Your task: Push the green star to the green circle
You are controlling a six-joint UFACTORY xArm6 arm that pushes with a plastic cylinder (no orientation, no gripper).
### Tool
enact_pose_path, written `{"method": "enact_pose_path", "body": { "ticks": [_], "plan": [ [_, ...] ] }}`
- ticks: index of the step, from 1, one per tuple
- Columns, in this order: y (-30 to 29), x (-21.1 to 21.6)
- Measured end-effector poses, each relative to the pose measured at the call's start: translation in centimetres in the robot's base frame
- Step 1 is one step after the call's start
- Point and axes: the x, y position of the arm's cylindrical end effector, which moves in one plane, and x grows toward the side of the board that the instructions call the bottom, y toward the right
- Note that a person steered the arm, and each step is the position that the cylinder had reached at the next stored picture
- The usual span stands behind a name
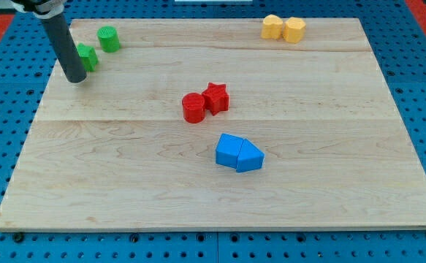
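The green star (88, 57) lies near the table's (329, 183) top-left corner, partly covered by the dark rod, so only its right part shows and its points are hard to make out. My tip (75, 79) rests on the wood just to the left of and below the star, touching it or very nearly so; the rod hides the exact contact. There is no claw on this arm, only the plain rod, so nothing is spread or pinching. The arm above the rod is cut off by the view's top edge.

The green circle (109, 39), an upright ridged cylinder, stands just up and to the right of the star, close by with a narrow strip of wood showing between them. Nothing lies in that gap.

Well away from the star, toward the table's middle, a red circle (194, 107) and a red star (215, 98) sit touching each other, the star to the right and slightly higher. Farther down and right of these, two blue blocks (239, 153) are pressed together; their shapes read as angular wedges, but I cannot name them surely. Far across from the star, at the table's top edge toward the right, two yellow blocks (283, 28) stand side by side, touching.
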Motion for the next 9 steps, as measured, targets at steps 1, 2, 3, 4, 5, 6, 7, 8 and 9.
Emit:
{"method": "enact_pose_path", "body": {
  "ticks": [1,2,3,4,5,6,7,8,9],
  "plan": [
    [-3.6,-0.2],
    [-3.6,-1.1],
    [-3.3,-1.2],
    [-2.8,-1.5],
    [-2.4,-1.8],
    [-2.0,-2.3],
    [-1.9,-2.8],
    [-0.2,-2.8],
    [0.7,-2.9]
  ]
}}
